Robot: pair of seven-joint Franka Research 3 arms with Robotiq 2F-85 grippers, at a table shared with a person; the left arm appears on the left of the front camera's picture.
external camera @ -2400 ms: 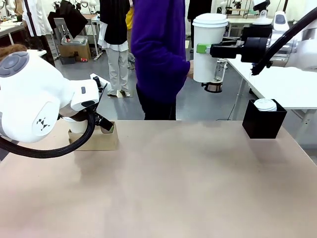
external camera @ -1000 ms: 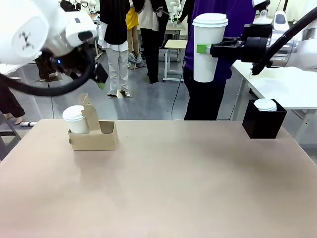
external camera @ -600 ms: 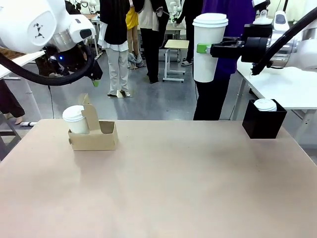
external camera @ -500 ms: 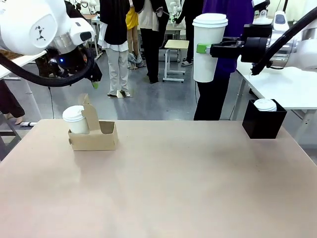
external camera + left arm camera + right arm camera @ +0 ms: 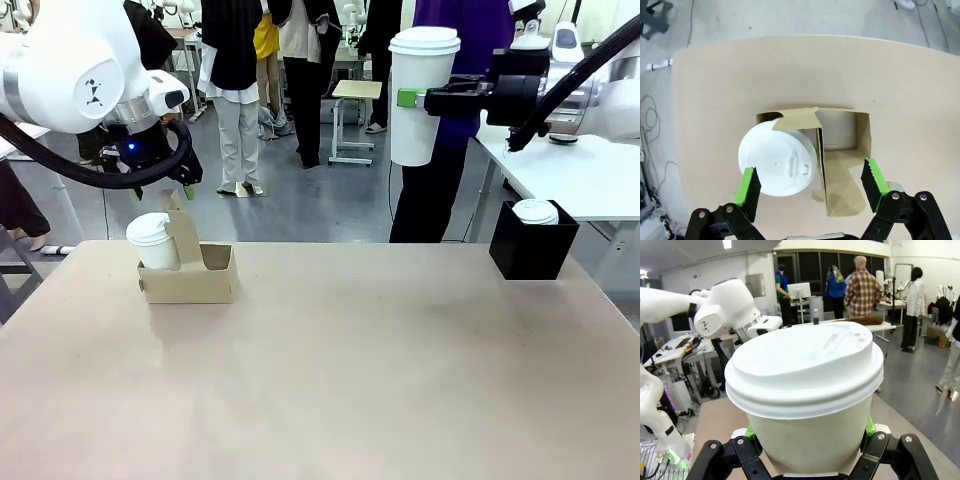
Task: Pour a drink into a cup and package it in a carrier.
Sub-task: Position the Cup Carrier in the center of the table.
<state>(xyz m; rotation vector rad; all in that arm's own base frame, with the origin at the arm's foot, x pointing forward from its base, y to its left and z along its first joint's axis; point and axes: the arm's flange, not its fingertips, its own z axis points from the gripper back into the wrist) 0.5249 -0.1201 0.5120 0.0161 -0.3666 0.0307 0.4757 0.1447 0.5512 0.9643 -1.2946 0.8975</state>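
Hovering clear above carrier (image 5: 864,131), left gripper (image 5: 811,169) gapes wide; right gripper (image 5: 411,98) clasps cup (image 5: 418,125) aloft

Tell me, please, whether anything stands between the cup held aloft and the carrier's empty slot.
Yes: the left gripper hangs close above the carrier, jaws astride its handle, partly over the empty slot. Nothing else visible blocks the lidded cup's way.

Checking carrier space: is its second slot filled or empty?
Empty: the carrier shows bare cardboard there; a lidded cup fills the other slot.
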